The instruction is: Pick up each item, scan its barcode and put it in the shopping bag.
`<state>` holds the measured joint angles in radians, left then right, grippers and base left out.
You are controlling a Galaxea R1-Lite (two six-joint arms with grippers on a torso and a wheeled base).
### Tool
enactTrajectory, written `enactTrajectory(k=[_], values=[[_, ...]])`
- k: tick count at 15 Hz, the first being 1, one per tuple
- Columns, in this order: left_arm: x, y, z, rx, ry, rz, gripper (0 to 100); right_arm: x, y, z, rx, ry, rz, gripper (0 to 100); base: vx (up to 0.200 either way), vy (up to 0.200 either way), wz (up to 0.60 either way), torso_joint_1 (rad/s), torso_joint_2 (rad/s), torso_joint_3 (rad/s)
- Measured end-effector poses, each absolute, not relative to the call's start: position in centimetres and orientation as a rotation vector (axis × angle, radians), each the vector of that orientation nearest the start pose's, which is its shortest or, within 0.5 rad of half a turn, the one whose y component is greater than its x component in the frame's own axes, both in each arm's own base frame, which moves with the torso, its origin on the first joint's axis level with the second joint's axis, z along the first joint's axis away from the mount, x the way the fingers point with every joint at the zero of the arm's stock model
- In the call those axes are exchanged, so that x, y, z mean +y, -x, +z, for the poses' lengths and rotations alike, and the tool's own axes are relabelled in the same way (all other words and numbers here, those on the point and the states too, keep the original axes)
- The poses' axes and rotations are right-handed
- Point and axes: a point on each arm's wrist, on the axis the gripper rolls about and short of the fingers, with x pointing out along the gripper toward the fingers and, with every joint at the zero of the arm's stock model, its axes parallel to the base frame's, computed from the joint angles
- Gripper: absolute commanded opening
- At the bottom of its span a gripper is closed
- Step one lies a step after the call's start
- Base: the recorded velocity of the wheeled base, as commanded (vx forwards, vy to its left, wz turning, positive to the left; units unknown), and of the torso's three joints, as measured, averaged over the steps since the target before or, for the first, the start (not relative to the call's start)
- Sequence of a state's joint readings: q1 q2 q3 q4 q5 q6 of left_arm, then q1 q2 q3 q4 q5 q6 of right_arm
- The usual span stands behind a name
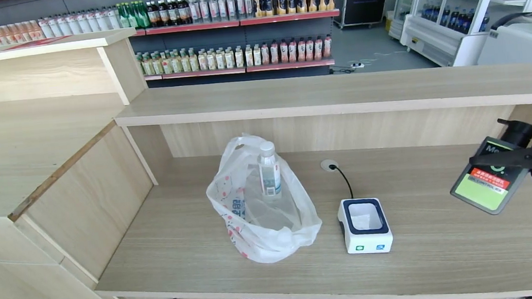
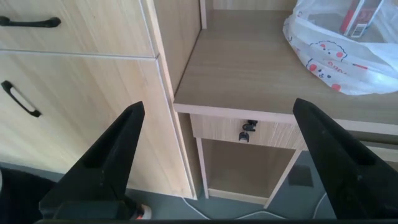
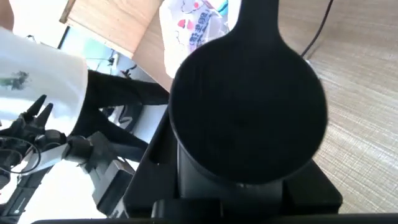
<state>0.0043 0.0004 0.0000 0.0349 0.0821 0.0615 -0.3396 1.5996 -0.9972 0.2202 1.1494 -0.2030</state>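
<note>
Flat object with green and red label sits clamped between right fingers [image 1: 511, 157], well right of scanner [image 1: 365, 225].

Drink shelves [image 1: 239, 22]; fridge [image 1: 433, 40]; wooden counter [image 1: 339, 94].

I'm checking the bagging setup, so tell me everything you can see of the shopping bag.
The shopping bag is thin white plastic, partly see-through, with red and blue print on its side. It sits crumpled on the wooden counter with its mouth open upward and what looks like a handle standing up at the back. A clear bottle with a white cap stands upright inside it. The bag lies to the robot's left of the scanner, with a small gap between them.
</note>
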Motion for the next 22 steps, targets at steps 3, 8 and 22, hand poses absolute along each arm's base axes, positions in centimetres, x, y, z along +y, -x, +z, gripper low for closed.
enactTrajectory(k=[3,8,22], values=[[0.2,2.3,7.2,0.038,-0.063,0.086,100,-6.7,-25.7,18.3,0.537,-0.425,0.895,0,0.000,0.000,0.00,0.000,0.00,0.000],[0.2,2.3,7.2,0.038,-0.063,0.086,100,-6.8,-26.2,16.7,0.533,-0.373,0.935,0,0.000,0.000,0.00,0.000,0.00,0.000],[0.2,2.3,7.2,0.038,-0.063,0.086,100,-7.0,-26.6,14.9,0.496,-0.260,0.972,0,0.000,0.000,0.00,0.000,0.00,0.000]])
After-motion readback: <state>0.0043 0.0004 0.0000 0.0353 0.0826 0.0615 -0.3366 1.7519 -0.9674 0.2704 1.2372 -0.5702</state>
